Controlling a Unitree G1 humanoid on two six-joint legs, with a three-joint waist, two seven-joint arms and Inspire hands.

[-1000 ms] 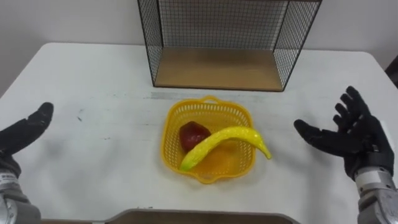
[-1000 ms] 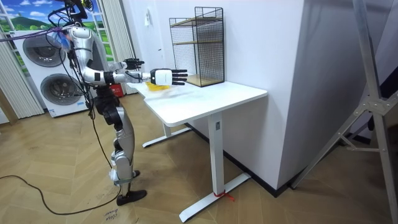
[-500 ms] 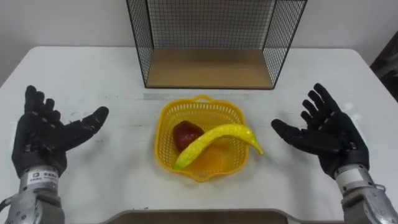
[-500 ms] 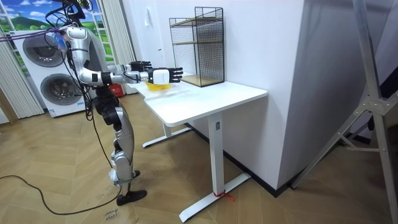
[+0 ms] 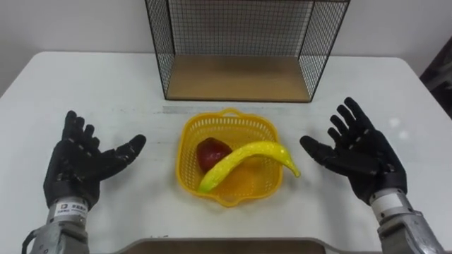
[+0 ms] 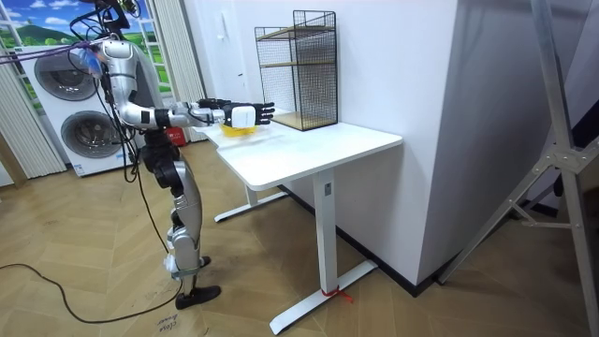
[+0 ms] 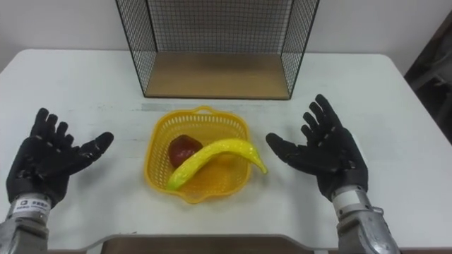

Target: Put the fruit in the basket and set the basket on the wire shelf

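A yellow plastic basket [image 5: 191, 141] [image 7: 159, 146] stands on the white table [image 5: 106, 85] in front of the wire shelf [image 5: 244, 77] [image 7: 215, 74]. A red apple [image 5: 214, 152] [image 7: 183, 149] and a yellow banana [image 5: 244, 161] [image 7: 212, 156] lie inside it; the banana's tip sticks out over the right rim. My left hand [image 5: 81, 166] [image 7: 46, 161] is open, palm up, a short way left of the basket. My right hand [image 5: 360, 156] [image 7: 326, 154] is open on the basket's right, its thumb close to the banana tip. Neither hand touches the basket.
The wire shelf has black mesh walls and a wooden bottom board, open toward me. In the room view I stand at the long side of the white table [image 6: 309, 145], both arms stretched over it, with washing machines [image 6: 70, 103] behind me.
Both hands have moved inward toward the basket, the left one coming from the table's left edge and turning palm up. The basket and fruit stay put.
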